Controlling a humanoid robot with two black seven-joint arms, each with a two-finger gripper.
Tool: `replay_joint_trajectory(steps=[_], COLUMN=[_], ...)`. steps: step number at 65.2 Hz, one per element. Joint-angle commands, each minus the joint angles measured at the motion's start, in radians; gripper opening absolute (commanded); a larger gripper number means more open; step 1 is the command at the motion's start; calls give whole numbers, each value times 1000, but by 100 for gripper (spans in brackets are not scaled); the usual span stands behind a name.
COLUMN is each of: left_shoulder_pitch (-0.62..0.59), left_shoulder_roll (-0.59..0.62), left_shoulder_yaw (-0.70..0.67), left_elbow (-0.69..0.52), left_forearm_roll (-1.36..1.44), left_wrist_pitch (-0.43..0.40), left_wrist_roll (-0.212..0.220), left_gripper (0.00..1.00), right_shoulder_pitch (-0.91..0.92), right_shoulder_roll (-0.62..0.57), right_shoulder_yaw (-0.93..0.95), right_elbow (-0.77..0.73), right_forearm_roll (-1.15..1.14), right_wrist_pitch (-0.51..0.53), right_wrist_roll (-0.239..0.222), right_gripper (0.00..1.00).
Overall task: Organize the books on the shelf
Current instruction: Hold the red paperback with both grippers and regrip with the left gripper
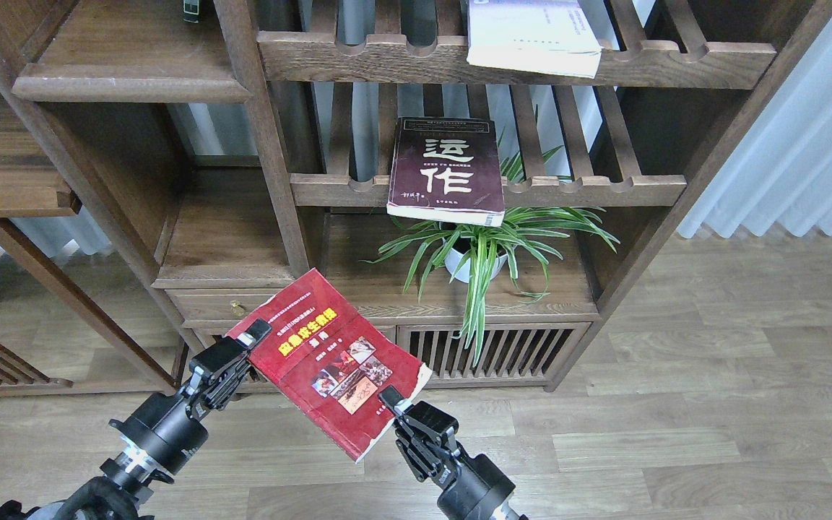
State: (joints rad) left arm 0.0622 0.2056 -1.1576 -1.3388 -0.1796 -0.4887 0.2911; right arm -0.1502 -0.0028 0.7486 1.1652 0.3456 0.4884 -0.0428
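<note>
The red book [329, 361] with yellow title and photos hangs tilted in the air in front of the bookcase's low cabinet. My right gripper [389, 399] is shut on its lower right edge. My left gripper [251, 336] is at the book's left corner, one finger lying on the cover; its grip is unclear. The dark maroon book [447, 170] lies on the middle slatted rack. The white-lavender book [531, 36] lies on the top slatted rack. Solid dark-brown shelf boards are at the upper left [127, 87] and the left middle [224, 242].
A potted spider plant [481, 253] stands on the cabinet top under the maroon book, leaves hanging over the front. A small drawer [232, 307] is just behind the red book. A side table [4, 188] stands at left. Wood floor extends to the right.
</note>
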Motion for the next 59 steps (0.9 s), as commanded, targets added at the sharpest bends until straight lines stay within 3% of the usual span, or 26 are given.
replay_joint_trajectory(steps=[1,59], left_shoulder_pitch=[4,7], left_shoulder_roll=[-3,-37], left_shoulder_yaw=[-36,-31], left_elbow=[4,12], left_forearm_roll=[0,0], left_wrist_pitch=[0,0], left_wrist_roll=[6,17], left_gripper=[4,4], right_shoulder_pitch=[0,9], right_shoulder_roll=[0,0], right_shoulder_yaw=[0,12], right_elbow=[-6,-38], right_forearm_roll=[0,-5], right_wrist_pitch=[0,0], right_wrist_roll=[1,1], right_gripper=[99,99])
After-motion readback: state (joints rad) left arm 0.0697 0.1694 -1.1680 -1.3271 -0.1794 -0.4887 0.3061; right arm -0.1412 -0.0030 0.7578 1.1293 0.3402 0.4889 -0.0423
